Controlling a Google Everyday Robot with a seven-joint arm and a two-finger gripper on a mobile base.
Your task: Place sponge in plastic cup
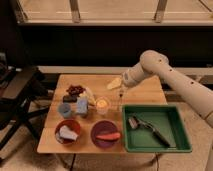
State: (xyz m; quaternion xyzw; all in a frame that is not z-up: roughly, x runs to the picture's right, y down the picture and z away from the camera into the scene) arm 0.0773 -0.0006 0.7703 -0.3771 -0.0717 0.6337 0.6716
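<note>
Here the light-blue sponge (82,106) stands beside the blue-grey plastic cup (64,110); gripper (121,93) hovers rightward, partly open.

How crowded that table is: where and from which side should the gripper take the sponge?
Probably by its upper half, straight down from above. The sponge stands upright with its top free, while the cup sits close on one side and the glass on the other, cramping a sideways approach. The gripper hangs over the table beyond the glass.
</note>
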